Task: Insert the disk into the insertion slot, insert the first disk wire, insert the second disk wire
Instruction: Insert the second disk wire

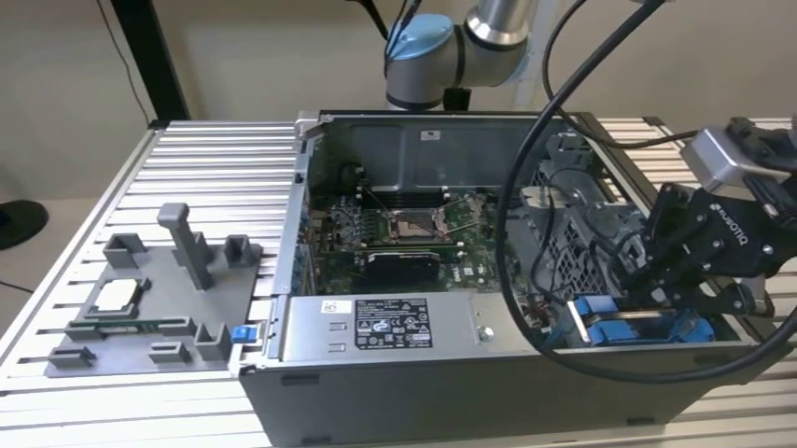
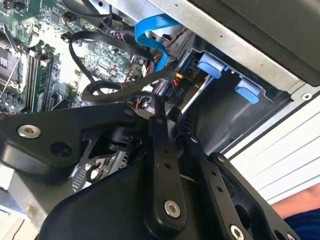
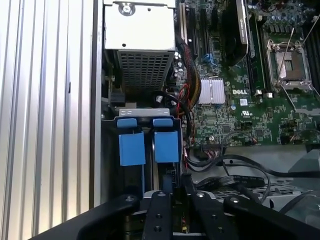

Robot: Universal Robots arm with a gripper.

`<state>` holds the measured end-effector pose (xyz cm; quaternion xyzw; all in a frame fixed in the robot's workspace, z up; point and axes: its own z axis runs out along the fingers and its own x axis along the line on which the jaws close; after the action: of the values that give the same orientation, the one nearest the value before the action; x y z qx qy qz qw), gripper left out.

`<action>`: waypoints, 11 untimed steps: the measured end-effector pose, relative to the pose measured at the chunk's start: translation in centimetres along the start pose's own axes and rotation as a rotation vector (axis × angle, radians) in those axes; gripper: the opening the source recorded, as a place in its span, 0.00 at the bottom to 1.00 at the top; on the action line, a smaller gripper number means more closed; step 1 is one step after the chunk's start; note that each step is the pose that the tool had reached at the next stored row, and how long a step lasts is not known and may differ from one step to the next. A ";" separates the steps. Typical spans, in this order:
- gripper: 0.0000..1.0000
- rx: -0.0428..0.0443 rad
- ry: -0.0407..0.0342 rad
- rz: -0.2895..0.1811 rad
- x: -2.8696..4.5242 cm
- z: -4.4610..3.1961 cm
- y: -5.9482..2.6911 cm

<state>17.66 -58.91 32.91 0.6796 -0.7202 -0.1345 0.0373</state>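
I see the gripper (image 1: 641, 297) low at the insertion slot (image 3: 142, 131), where I judge the disk already sits; its jaws are open, holding nothing.

Beside the green motherboard (image 3: 250, 115), the insertion slot (image 3: 149, 145) showed bright blue tabs on grey metal; the perforated cage (image 3: 142, 70) was grey, the gripper (image 1: 678, 280) black.
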 end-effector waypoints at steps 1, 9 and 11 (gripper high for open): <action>1.00 -0.0001 -0.0005 0.000 -0.02 -0.14 0.04; 1.00 -0.0004 -0.0006 0.000 -0.38 -2.83 0.71; 1.00 -0.0004 -0.0004 0.000 -0.48 -3.55 0.89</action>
<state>17.67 -58.91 36.60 0.6797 -0.7201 -0.1348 0.0373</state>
